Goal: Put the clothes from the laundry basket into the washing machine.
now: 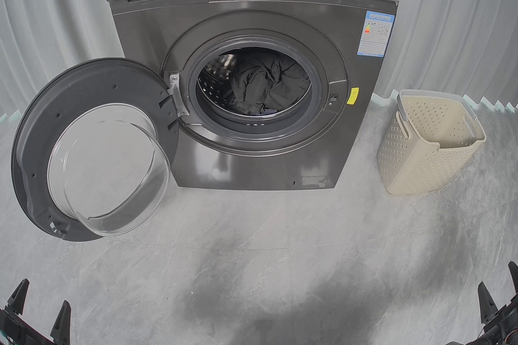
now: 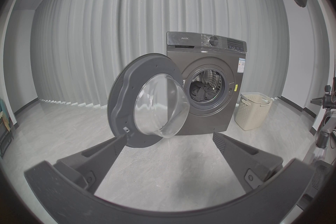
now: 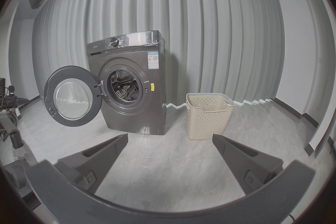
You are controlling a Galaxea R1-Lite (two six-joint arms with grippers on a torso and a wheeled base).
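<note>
Dark clothes (image 1: 264,82) lie heaped inside the drum of the grey washing machine (image 1: 259,163). Its round door (image 1: 59,103) hangs wide open at the machine's 8 o'clock. The cream perforated laundry basket (image 1: 418,163) stands upright on the grey floor (image 1: 280,254) at the machine's 3 o'clock, just beside it. The left gripper (image 1: 43,293) sits at the head view's 7 o'clock and the right gripper (image 1: 497,276) at 5 o'clock, both well apart from the machine, fingers spread.
</note>
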